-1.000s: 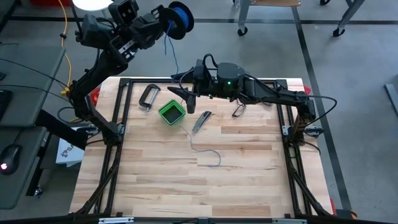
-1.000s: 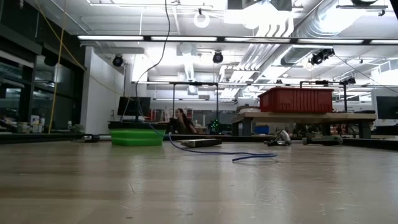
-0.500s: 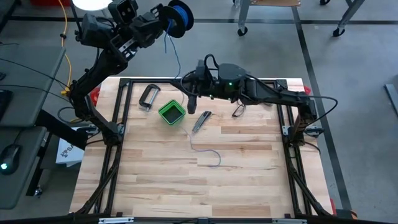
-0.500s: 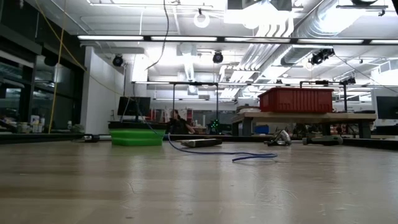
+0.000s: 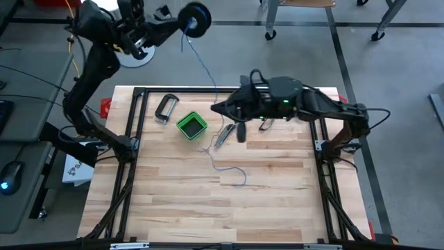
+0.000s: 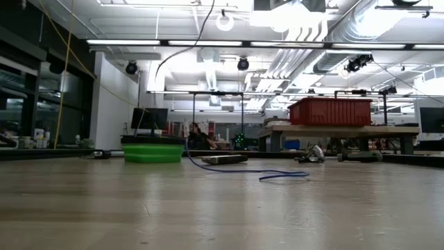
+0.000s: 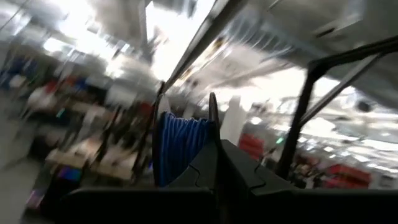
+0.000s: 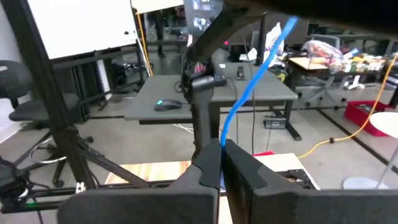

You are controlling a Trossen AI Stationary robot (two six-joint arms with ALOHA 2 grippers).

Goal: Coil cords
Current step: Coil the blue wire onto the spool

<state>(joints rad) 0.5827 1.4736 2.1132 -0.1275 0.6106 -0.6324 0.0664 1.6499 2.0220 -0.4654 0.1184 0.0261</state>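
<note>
The dark spool [image 5: 196,17], wound with blue wire [image 7: 180,149], hangs high beyond the table's far left corner, with my left gripper [image 5: 182,21] shut on it. From it the thin blue cord [image 5: 203,64] slants down to my right gripper [image 5: 216,109], which is shut on it above the table's far middle. Past that gripper the cord drops beside the green box [image 5: 192,125]. Its loose end [image 5: 234,172] lies in a slack loop on the wooden table [image 5: 277,187]. The low view shows that loop [image 6: 257,171] and no gripper. My left gripper pinches the spool's dark flange [image 7: 212,115] edge-on between its two fingers, the blue winding beside them. The spool is lifted clear, high off the table. My right gripper pinches the cord [image 8: 225,138] between its two fingertips, coming level from the table's right. The cord runs straight up from them toward the spool.
A metal clamp [image 5: 165,107] lies left of the green box, a slim hand tool [image 5: 223,135] right of it, and a small metal piece [image 5: 266,123] under my right arm. A black frame [image 5: 132,118] borders the table. A yellow cable [image 5: 72,42] hangs at far left.
My right gripper has shut on the cord and drawn back toward the table's right edge, rising a little. The cord between it and the spool now runs straight instead of hanging. My left arm has swung and its gripper has tipped upward with the spool. The loop on the table has stayed.
</note>
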